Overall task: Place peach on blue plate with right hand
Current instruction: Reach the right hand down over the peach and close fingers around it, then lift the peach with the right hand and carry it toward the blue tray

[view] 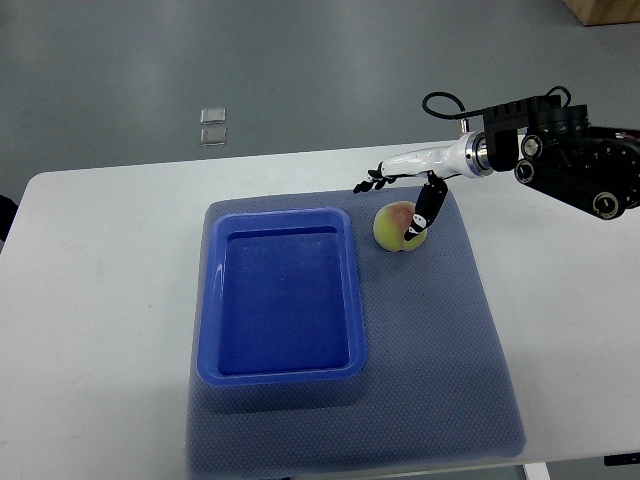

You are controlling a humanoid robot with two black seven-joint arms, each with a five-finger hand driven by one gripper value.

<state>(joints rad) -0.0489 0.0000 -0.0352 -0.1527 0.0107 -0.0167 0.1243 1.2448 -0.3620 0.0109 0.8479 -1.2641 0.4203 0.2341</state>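
Yellow-green fruit: the peach (397, 227) sits on the grey-blue mat (470, 340), just beside the far right corner of the blue plate (213, 300), outside its rim.
Right hand: the right hand (405, 195) comes in from the right edge and hovers at the peach; its thumb (422, 218) lies down across the fruit's right face, while the other fingers (372, 181) stretch out to the far left, above and clear of it.
Finger state: spread and not closed round anything; only the thumb seems to touch the peach.
Left hand: not visible.
Risk, roll: a one-sided press from the thumb would likely push the round fruit away over the mat, towards the plate wall or off to the near side.
Risk, weak hold: if the long fingers close too high, they may only pinch the crown, and the peach could slip out during the lift.
Risk, rim: a low carry might knock the fruit against the raised rim.
Orientation: near round, with no clear long axis; reddish blush faces up and right; stem end cannot be made out.
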